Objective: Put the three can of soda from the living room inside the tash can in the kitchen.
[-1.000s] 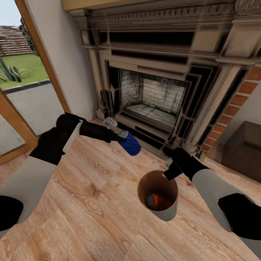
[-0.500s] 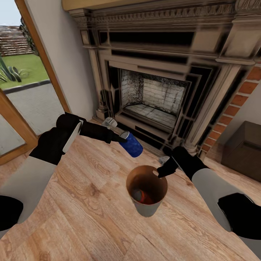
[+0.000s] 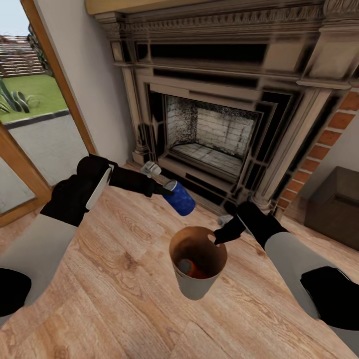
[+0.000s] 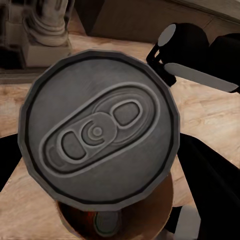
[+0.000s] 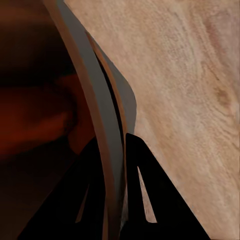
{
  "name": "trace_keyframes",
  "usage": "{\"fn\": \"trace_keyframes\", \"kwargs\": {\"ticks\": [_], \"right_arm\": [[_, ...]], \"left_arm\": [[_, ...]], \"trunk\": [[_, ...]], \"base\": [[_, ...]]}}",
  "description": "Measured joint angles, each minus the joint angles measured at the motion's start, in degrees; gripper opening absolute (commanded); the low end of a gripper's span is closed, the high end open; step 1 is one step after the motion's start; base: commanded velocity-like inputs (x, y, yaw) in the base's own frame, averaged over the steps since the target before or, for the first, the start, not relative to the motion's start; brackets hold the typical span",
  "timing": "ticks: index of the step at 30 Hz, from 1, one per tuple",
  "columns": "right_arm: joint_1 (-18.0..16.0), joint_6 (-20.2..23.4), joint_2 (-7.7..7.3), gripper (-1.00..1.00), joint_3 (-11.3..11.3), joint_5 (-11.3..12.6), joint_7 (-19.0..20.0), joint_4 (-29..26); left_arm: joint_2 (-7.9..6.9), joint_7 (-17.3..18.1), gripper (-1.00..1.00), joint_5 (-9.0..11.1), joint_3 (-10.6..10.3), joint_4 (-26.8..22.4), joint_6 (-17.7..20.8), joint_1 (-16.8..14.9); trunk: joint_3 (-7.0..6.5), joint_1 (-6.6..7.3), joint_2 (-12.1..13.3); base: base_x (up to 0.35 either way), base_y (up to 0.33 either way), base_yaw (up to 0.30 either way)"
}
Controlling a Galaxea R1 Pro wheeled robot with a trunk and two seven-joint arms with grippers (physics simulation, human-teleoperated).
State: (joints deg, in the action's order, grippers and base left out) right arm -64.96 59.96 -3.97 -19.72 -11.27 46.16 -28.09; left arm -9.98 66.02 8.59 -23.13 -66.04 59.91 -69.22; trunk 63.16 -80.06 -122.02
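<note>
The trash can [image 3: 195,284] is the thing that has moved. Over the last second the right gripper [image 3: 218,240] has carried it across the wood floor [image 3: 124,299], away from the fireplace [image 3: 214,134] hearth and leftward, so that its mouth now sits closer under the blue soda can [image 3: 180,199]. The bin also looks lifted and tipped, its pale outer wall showing more below the rim. In the right wrist view the two dark fingers [image 5: 145,195] are pressed together on the rim [image 5: 107,130], one on either side of the thin wall, so the gripper is pinching the bin's edge.

The left gripper [image 3: 164,189] has barely shifted. It holds the blue can out over the floor between the hearth and the bin, slanted with its base pointing down toward the bin. The left wrist view looks straight at the can's silver top [image 4: 97,130], with the bin's brown mouth [image 4: 125,220] peeking out past its lower edge, which suggests the two are not yet lined up. The gripper's hold on the can is closed, though its fingers are mostly hidden by the can itself.

Inside the bin an orange can [image 3: 192,269] lies against the bottom; a second one cannot be made out for certain. Judged from this, the bin is being brought to the can, and the release of the blue can looks close.
</note>
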Motion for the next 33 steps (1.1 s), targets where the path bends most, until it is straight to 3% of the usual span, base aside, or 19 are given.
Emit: {"fn": "trace_keyframes", "kwargs": {"ticks": [2, 6, 12, 19, 25, 26, 28, 30, 31, 33], "right_arm": [[0.23, -0.29, -0.31, -1.0, -0.7, -1.26, -1.19, -0.29], [0.23, -2.28, -0.32, -1.0, -0.88, -8.68, -1.57, -0.3], [0.23, -4.3, -0.32, -1.0, -0.83, -15.75, -1.48, -0.3], [0.2, -5.22, -0.37, -1.0, -0.86, -20.14, -1.13, -0.6], [0.12, -5.39, -0.42, -1.0, -0.93, -22.22, -0.44, -0.72], [0.12, -5.39, -0.43, -1.0, -0.93, -22.51, -0.33, -0.73], [0.14, -0.06, -0.43, -1.0, -1.06, -21.21, 0.12, -0.32], [0.13, -0.46, -0.44, -1.0, -1.02, -18.83, 0.1, -0.61], [0.08, -1.08, -0.45, -1.0, -0.92, -16.83, -0.03, -0.82], [0.13, -0.96, -0.56, -1.0, -1.14, -10.17, -0.13, -0.72]], "left_arm": [[0.14, -0.47, -1.0, -0.16, -0.64, 0.29, 0.09, -0.65], [0.14, -0.48, -1.0, -0.19, -1.63, 0.29, 0.09, -0.7], [0.14, -0.48, -1.0, -0.19, -1.63, 0.29, 0.09, -0.69], [0.14, 0.04, -1.0, 0.27, -1.17, 0.39, 0.09, -0.59], [0.06, 0.6, -1.0, 0.58, -0.28, 0.23, 0.09, -0.26], [0.06, 0.64, -1.0, 0.6, -0.24, 0.24, 0.09, -0.24], [0.05, 0.65, -1.0, 0.55, -0.2, 0.29, 0.08, -0.22], [0.05, 0.67, -1.0, 0.57, -0.18, 0.34, 0.09, -0.22], [0.05, 0.68, -1.0, 0.63, -0.18, 0.33, 0.09, -0.22], [0.04, 0.69, -1.0, 0.64, -0.21, 0.29, 0.09, -0.21]], "trunk": [[0.0, 0.0, 0.0], [0.0, 0.0, 0.0], [0.0, 0.0, 0.0], [0.0, 0.0, 0.0], [0.0, 0.0, 0.0], [0.0, 0.0, 0.0], [0.01, 0.0, 0.0], [0.01, 0.0, 0.0], [0.0, 0.0, 0.0], [0.01, 0.0, 0.0]], "base": [[0.0, 0.0, 0.0], [0.0, 0.0, 0.0], [0.0, 0.0, 0.0], [0.0, 0.0, 0.0], [0.0, 0.0, 0.0], [0.0, 0.0, 0.0], [0.0, 0.0, 0.0], [0.0, 0.0, 0.0], [0.0, 0.0, 0.0], [0.0, 0.0, 0.0]]}}
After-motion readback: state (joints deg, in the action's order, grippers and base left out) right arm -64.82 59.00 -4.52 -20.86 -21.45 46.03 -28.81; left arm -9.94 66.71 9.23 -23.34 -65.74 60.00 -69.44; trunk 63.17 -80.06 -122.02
